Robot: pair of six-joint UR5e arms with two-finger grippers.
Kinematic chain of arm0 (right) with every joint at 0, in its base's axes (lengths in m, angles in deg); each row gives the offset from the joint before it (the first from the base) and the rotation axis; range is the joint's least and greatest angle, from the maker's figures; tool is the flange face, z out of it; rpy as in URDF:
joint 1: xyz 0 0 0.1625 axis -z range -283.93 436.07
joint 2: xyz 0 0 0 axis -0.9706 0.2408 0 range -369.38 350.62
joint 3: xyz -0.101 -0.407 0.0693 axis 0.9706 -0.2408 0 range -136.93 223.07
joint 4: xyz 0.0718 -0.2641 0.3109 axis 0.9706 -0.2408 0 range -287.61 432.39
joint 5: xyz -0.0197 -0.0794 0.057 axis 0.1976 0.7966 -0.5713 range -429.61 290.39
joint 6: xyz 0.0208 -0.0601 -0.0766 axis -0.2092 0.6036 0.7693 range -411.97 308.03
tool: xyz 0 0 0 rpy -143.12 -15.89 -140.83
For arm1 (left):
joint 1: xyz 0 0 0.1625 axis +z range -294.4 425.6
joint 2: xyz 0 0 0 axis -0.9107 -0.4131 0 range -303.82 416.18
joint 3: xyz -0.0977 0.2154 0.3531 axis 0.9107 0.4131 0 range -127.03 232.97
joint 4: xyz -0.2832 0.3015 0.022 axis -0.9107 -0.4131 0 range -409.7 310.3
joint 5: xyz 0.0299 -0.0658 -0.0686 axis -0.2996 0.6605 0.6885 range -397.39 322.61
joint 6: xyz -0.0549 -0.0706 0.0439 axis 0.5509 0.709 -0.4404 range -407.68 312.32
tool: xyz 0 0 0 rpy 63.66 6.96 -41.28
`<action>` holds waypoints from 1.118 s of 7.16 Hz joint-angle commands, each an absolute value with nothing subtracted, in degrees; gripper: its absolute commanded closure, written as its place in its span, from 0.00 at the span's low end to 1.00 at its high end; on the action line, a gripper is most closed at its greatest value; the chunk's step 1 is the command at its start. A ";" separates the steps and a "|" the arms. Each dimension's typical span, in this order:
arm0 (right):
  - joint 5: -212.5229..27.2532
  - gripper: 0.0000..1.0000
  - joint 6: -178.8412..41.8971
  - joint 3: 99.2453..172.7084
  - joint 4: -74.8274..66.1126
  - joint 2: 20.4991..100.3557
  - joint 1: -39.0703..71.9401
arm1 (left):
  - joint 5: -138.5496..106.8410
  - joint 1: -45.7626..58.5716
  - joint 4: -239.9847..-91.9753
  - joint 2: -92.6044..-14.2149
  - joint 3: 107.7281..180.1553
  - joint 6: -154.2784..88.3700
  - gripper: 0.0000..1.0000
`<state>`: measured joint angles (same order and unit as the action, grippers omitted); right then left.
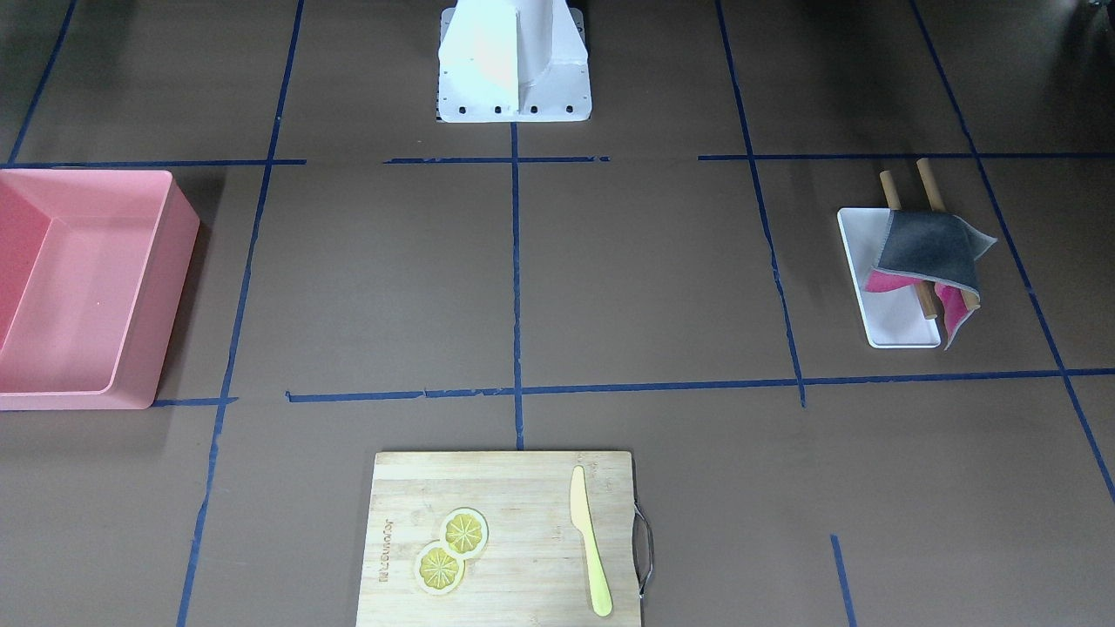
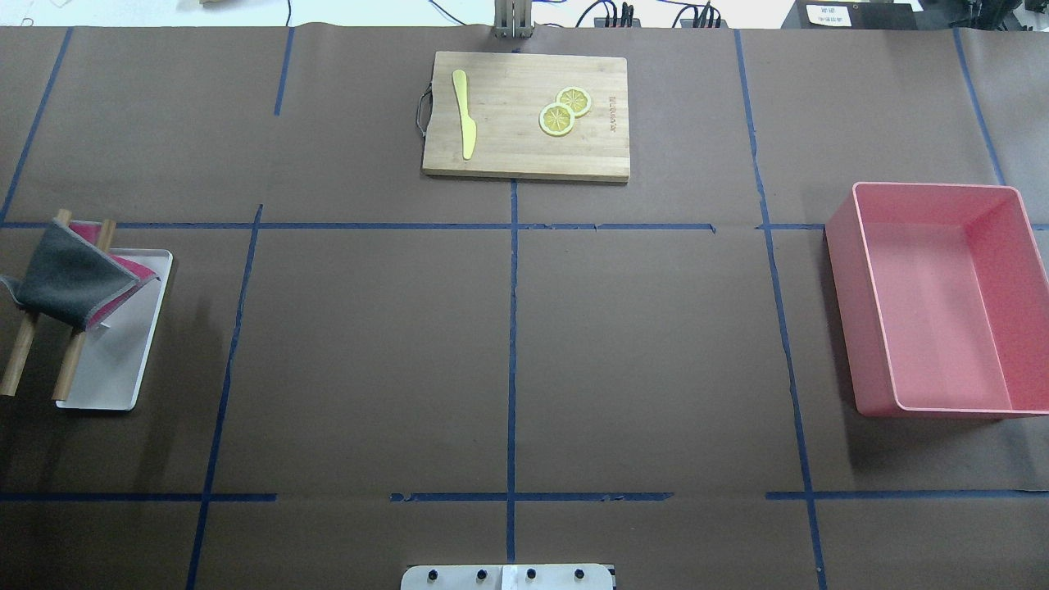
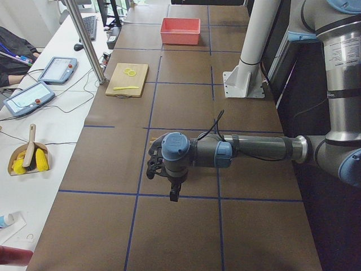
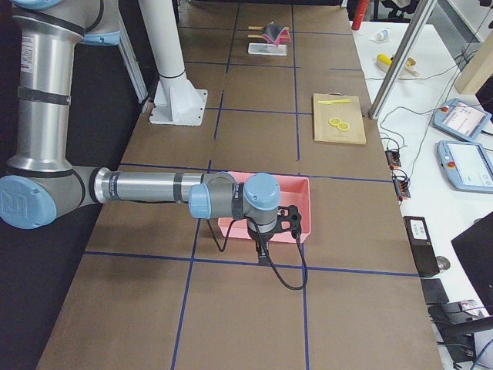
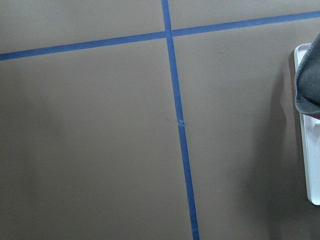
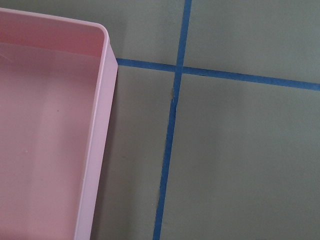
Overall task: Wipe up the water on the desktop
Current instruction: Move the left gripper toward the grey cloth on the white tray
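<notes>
Brown desktop (image 2: 369, 352), gridded in blue tape, fills the room's centre and reads dry to my eye: no puddle or sheen shows in any view, so where the water lies I cannot tell. A grey-and-pink cloth (image 2: 70, 274) hangs over two wooden rods (image 2: 16, 365) that lie across a small white tray (image 2: 115, 369) at the robot's left end. A pink bin (image 2: 934, 187) sits at the right end, and a cutting board (image 2: 524, 156) lies on the far side. The left gripper (image 3: 155, 168) hangs above the desktop near the tray, the right gripper (image 4: 289, 222) beside the bin. Only the side views show them, so I cannot tell how far their fingers are spread, but they carry nothing. Judgement: opening step, cloth not yet taken. The next move calls for the left arm to reach the draped cloth and pinch it off the rods.
</notes>
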<state>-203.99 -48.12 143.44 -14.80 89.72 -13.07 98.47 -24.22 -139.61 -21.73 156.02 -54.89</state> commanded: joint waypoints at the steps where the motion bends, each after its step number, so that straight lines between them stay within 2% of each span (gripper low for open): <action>1: -204.35 0.00 -48.02 143.53 -14.80 89.93 -13.05 | 98.14 -24.05 -139.61 -22.21 155.98 -55.07 0.00; 3: -204.52 0.00 -48.02 143.79 -14.71 89.76 -12.79 | 97.97 -23.87 -139.87 -21.78 155.81 -55.16 0.00; 6: -204.61 0.00 -48.10 143.88 -14.71 89.41 -12.35 | 98.40 -23.70 -142.15 -27.73 154.41 -54.63 0.00; 8: -205.49 0.00 -48.10 143.97 -14.71 89.23 -12.26 | 98.76 -23.79 -143.65 -28.63 153.43 -55.33 0.00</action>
